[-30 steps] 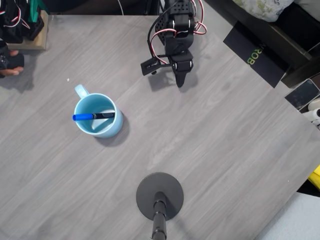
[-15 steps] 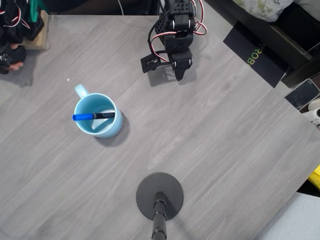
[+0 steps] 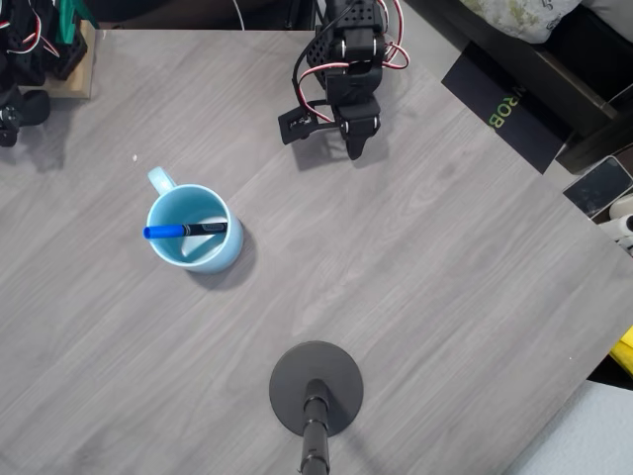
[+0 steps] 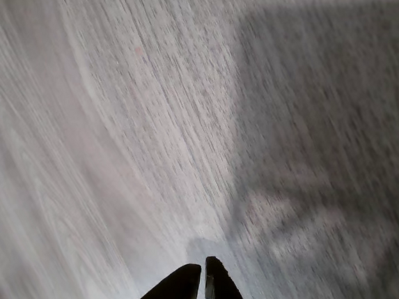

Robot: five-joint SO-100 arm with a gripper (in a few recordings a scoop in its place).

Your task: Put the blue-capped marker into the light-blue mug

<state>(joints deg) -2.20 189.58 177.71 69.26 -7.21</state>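
Drawn back toward the arm's base since a second ago, then held in place for the last half second. Fingers (image 4: 201,289) pressed together with nothing between them, over bare table (image 3: 415,297). Gripper (image 3: 354,148) well apart from the light-blue mug (image 3: 194,229). Blue-capped marker (image 3: 185,231) inside the mug, leaning across its pale interior, blue cap at the left rim, black barrel toward the right. Unmoved throughout. Looks finished, judging by that: marker delivered, arm retired.
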